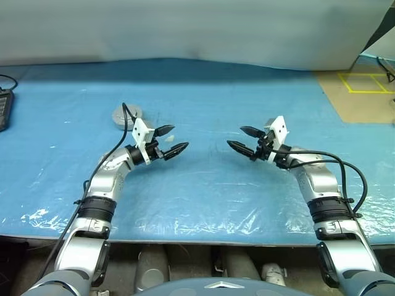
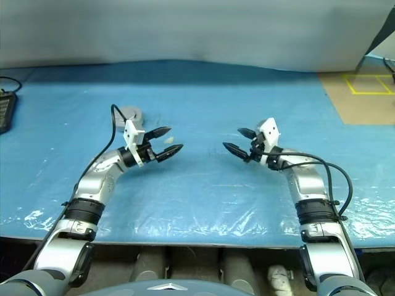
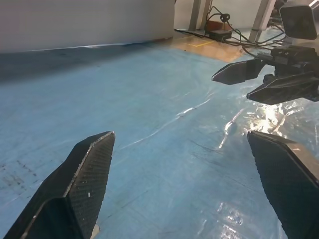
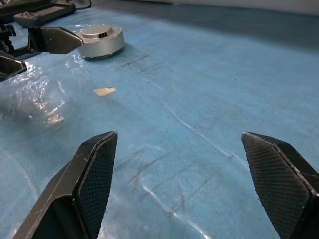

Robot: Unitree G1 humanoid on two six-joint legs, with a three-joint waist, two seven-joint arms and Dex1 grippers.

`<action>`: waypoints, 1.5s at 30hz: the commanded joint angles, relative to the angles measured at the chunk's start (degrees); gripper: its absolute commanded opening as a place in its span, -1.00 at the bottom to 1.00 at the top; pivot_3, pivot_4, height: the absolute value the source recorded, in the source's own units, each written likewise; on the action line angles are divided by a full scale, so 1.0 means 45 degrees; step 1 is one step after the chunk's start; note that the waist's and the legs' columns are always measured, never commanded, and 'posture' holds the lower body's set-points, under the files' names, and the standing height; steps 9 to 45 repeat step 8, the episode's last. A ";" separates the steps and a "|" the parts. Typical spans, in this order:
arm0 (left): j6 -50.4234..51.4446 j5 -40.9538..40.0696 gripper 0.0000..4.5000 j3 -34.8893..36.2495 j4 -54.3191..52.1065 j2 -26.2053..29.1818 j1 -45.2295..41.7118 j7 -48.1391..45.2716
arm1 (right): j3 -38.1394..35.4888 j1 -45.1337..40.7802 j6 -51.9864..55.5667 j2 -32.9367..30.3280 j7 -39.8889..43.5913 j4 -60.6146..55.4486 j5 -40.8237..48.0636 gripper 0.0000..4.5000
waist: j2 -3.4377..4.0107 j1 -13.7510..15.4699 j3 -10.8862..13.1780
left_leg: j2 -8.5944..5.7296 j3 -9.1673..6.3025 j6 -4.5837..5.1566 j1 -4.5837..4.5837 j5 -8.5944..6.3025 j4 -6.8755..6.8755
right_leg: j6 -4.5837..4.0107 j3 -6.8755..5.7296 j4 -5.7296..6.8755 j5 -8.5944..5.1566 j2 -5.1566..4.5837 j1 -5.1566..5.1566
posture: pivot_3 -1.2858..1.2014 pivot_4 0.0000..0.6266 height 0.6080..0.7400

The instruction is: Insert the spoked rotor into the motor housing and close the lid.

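Note:
A round silver-grey puck, the motor housing (image 4: 102,41), sits on the blue table with the smooth grey lid (image 4: 99,33) lying flat on top. It also shows as the housing (image 1: 120,115) just behind my left gripper (image 1: 179,138). That gripper is open, empty, and points right. My right gripper (image 1: 236,137) faces it across a gap at mid-table, also open and empty. The right gripper's (image 4: 178,137) fingers spread over bare blue sheet. The spoked rotor is out of view.
A small beige scrap (image 4: 104,91) lies on the sheet by the left fingertips. A black device (image 1: 4,108) rests at the table's far left. Brown table top with yellow tape (image 1: 364,86) lies at the back right corner. A pale wall (image 1: 185,31) backs the table.

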 commanded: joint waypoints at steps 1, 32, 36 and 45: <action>-0.0250 0.0187 0.99 -0.0086 -0.0417 0.0005 0.0008 -0.0162 | -0.0150 -0.0252 -0.0458 -0.0029 0.0172 -0.0035 -0.0136 0.86 | 0.0000 -0.0008 0.0000 | 0.0000 0.0003 0.0012 0.0003 0.0006 0.0000 | -0.0003 0.0003 0.0004 -0.0002 0.0000 0.0000 | 0.03 -0.52 1.00; -0.0257 0.0361 0.99 -0.0123 -0.0451 -0.0105 0.0092 -0.0173 | -0.0138 -0.0379 -0.0648 0.0236 -0.0080 0.0221 -0.0460 0.86 | 0.0001 0.0000 0.0000 | 0.0004 0.0006 0.0023 0.0006 0.0010 0.0004 | -0.0011 0.0002 0.0013 -0.0007 -0.0001 0.0000 | 0.03 -0.52 1.00; -0.0257 0.0361 0.99 -0.0123 -0.0451 -0.0105 0.0092 -0.0173 | -0.0138 -0.0379 -0.0648 0.0236 -0.0080 0.0221 -0.0460 0.86 | 0.0001 0.0000 0.0000 | 0.0004 0.0006 0.0023 0.0006 0.0010 0.0004 | -0.0011 0.0002 0.0013 -0.0007 -0.0001 0.0000 | 0.03 -0.52 1.00; -0.0257 0.0361 0.99 -0.0123 -0.0451 -0.0105 0.0092 -0.0173 | -0.0138 -0.0379 -0.0648 0.0236 -0.0080 0.0221 -0.0460 0.86 | 0.0001 0.0000 0.0000 | 0.0004 0.0006 0.0023 0.0006 0.0010 0.0004 | -0.0011 0.0002 0.0013 -0.0007 -0.0001 0.0000 | 0.03 -0.52 1.00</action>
